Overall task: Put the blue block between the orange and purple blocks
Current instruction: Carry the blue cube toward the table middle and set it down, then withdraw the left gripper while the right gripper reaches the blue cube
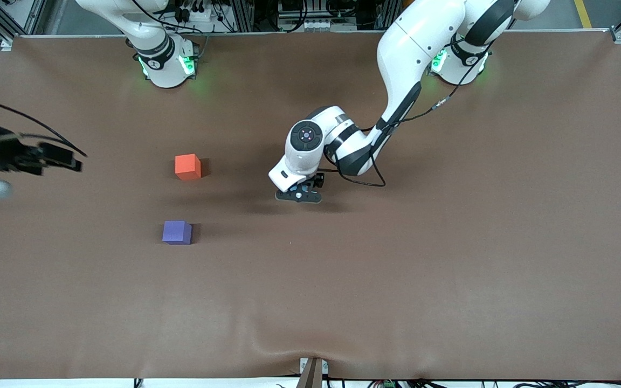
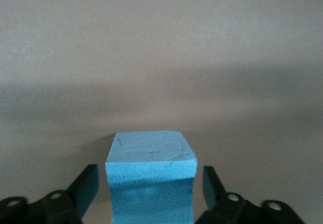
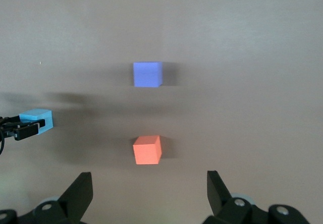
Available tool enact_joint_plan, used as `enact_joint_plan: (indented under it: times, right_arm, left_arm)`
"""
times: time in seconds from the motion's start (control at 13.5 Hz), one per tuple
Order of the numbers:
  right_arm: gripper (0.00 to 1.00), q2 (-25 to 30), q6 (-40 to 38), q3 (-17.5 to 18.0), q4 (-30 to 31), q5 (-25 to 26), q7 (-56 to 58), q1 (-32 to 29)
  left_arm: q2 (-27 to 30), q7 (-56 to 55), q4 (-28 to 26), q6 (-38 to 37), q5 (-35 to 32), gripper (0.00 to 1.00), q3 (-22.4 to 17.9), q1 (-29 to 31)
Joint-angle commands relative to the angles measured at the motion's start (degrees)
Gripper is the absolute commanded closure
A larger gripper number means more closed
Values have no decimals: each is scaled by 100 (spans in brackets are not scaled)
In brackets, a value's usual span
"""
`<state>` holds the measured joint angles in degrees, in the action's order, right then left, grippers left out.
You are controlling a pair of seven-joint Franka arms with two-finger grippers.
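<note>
- Front view: the left gripper (image 1: 299, 196) is low over the table's (image 1: 450, 258) middle, well apart from the orange block (image 1: 187, 166) and the purple block (image 1: 177, 232), which lies nearer the camera.
- The brown stretch between those two is bare.
- Left wrist view: fingers (image 2: 86, 186) stand spread on either side of the blue block (image 2: 150, 176), gaps showing.
- The right gripper (image 3: 146, 193) is on the move, fingers wide, up over the right arm's end.
- No writing is legible.

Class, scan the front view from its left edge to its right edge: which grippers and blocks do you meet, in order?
Right gripper → purple block → orange block → left gripper, which hides the blue block here.
</note>
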<state>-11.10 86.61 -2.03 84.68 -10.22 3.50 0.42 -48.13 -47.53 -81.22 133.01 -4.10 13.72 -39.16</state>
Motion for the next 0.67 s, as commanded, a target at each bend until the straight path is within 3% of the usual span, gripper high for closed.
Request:
enact_joint_plan:
  times: [0.0,0.22,0.59]
  right_arm:
    - [0,-321,-30,-34,-127,-181,-25,274]
    - [0,-751,215,-34,-127,-261,-34,739]
    - [0,-1587,1013,10,-118,-357,10,1792]
  left_arm:
    - [548,-317,62,-606,-47,0,-185,-40]
    - [1576,-292,36,-1608,-47,0,-773,118]
    - [2816,120,36,-2594,-38,0,-845,1523]
